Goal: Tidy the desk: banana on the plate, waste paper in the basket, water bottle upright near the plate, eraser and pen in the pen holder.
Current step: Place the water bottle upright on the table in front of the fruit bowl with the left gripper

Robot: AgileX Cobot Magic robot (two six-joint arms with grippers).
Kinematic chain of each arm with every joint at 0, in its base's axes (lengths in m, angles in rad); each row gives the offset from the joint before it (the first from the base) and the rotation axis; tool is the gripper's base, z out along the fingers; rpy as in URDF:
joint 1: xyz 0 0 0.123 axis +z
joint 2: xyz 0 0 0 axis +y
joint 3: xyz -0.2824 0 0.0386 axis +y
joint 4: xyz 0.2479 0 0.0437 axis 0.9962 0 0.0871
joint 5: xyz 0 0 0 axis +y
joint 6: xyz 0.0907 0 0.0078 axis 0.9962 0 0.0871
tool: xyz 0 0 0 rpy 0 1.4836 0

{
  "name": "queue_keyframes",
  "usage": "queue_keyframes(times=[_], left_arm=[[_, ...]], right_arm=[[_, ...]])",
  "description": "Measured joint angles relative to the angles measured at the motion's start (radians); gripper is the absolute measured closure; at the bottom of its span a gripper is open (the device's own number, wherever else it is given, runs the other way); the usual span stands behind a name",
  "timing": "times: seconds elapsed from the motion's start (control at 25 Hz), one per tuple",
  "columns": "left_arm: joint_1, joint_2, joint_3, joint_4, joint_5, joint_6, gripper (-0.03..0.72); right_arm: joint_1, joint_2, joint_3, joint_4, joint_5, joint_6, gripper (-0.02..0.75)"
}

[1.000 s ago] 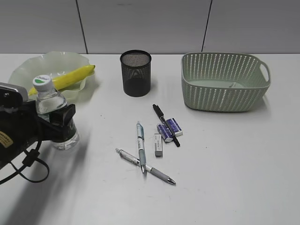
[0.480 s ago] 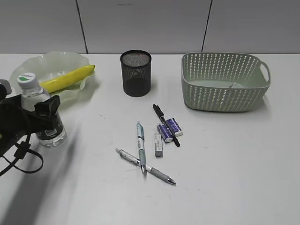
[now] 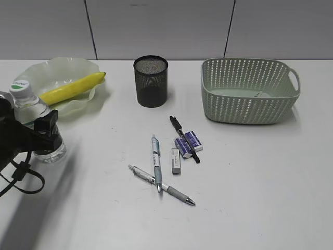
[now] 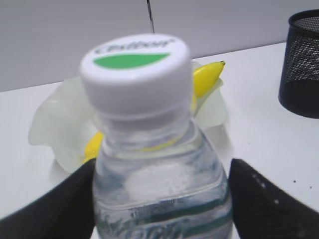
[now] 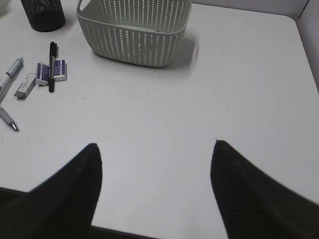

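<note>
My left gripper [image 3: 36, 133] is shut on the water bottle [image 3: 31, 112], which is upright at the desk's [image 3: 250, 182] left edge, just in front of the plate [image 3: 57, 70]. In the left wrist view the bottle [image 4: 154, 164] fills the space between the fingers [image 4: 259, 199]. The banana [image 3: 73, 87] lies on the plate. Three erasers [image 3: 193, 140], a black marker [image 3: 184, 139] and two pens [image 3: 156, 162] lie mid-desk. The pen holder [image 3: 151, 80] stands behind them. My right gripper [image 5: 154, 149] is open and empty over bare desk.
The basket [image 3: 250, 91] stands at the back right with a small white scrap [image 3: 258, 94] inside. In the right wrist view the basket [image 5: 134, 30], erasers [image 5: 59, 69] and marker [image 5: 51, 64] lie far ahead and to the left. A grey wall runs behind the desk.
My left gripper has carried the upright bottle to the left and slightly back, closer to the plate's front edge. Nothing else has moved.
</note>
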Motion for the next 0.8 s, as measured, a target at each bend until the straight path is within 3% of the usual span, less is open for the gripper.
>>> queue_keyframes(times=[0.44,0.8], left_arm=[[0.0,-0.01,0.001,0.015,0.0,-0.044,0.083],[0.0,-0.151,0.001,0.019,0.003,-0.047,0.075]], right_arm=[[0.0,0.0,0.0,0.0,0.0,0.0,0.199],[0.0,0.0,0.0,0.0,0.0,0.0,0.199]])
